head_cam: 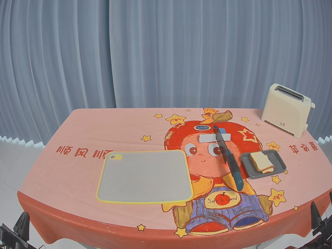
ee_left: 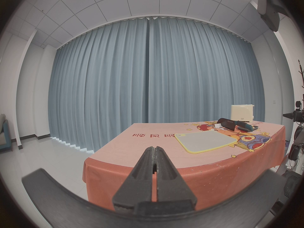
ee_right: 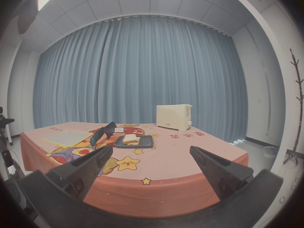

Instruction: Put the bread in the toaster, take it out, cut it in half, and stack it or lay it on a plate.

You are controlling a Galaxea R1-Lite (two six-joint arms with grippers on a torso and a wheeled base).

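Two stacked slices of bread (head_cam: 261, 162) (ee_right: 131, 139) lie on a small grey tray (head_cam: 279, 161) (ee_right: 145, 142) at the table's right. The cream toaster (head_cam: 286, 109) (ee_right: 174, 117) (ee_left: 242, 112) stands at the far right corner, slots up. A knife with a teal handle (head_cam: 228, 157) (ee_right: 102, 133) (ee_left: 236, 124) rests propped on a white block (head_cam: 209, 138) in the middle. A grey cutting board with a yellow rim (head_cam: 144, 176) (ee_left: 204, 140) (ee_right: 67, 137) lies left of centre. My left gripper (ee_left: 155, 162) is shut and empty, just off the table's left front corner. My right gripper (ee_right: 151, 152) hangs open off the right front edge.
A pink printed cloth (head_cam: 86, 135) covers the table and drapes over its edges. Blue curtains (head_cam: 173, 45) hang behind it. A bare coat stand (ee_right: 296, 105) is off to the right side of the room.
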